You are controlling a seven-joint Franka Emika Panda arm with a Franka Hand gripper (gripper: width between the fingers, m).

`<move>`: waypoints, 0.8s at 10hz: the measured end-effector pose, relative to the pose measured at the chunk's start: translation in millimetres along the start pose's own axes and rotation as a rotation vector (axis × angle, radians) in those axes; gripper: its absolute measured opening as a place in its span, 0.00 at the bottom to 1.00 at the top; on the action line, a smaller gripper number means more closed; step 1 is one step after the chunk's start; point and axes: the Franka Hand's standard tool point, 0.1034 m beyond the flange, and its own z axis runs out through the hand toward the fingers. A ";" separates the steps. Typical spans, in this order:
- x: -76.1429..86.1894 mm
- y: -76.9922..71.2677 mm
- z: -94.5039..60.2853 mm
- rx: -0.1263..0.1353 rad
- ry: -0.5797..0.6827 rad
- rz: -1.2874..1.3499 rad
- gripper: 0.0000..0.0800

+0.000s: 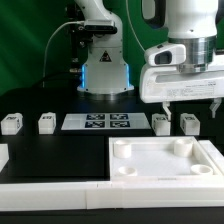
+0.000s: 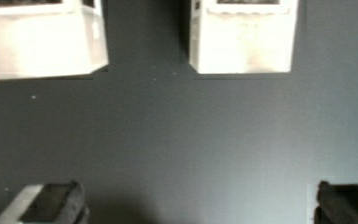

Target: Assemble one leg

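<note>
Fingers (image 2: pixel 48 203) hover spread apart near two legs (image 2: pixel 44 42) (image 2: pixel 243 38).

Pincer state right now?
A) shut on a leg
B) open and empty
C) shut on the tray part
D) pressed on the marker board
B: in the wrist view the pincer is wide open with only bare table in its gap, and both legs lie beyond it, untouched.

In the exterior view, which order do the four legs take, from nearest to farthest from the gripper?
Sides as in the exterior view.
1. Rightmost leg, under the gripper.
2. Inner right leg, beside it.
3. Inner left leg, past the marker board.
4. Leftmost leg, at the far end.
</note>
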 end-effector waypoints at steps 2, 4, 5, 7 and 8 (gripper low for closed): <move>-2.2 2.7 0.2 -0.014 -0.052 -0.015 0.81; -8.3 4.5 1.3 -0.032 -0.131 -0.036 0.81; -14.2 3.3 2.7 -0.057 -0.263 -0.051 0.81; -11.7 -3.3 8.0 -0.078 -0.398 -0.049 0.81; -20.6 -3.3 8.4 -0.098 -0.506 -0.041 0.81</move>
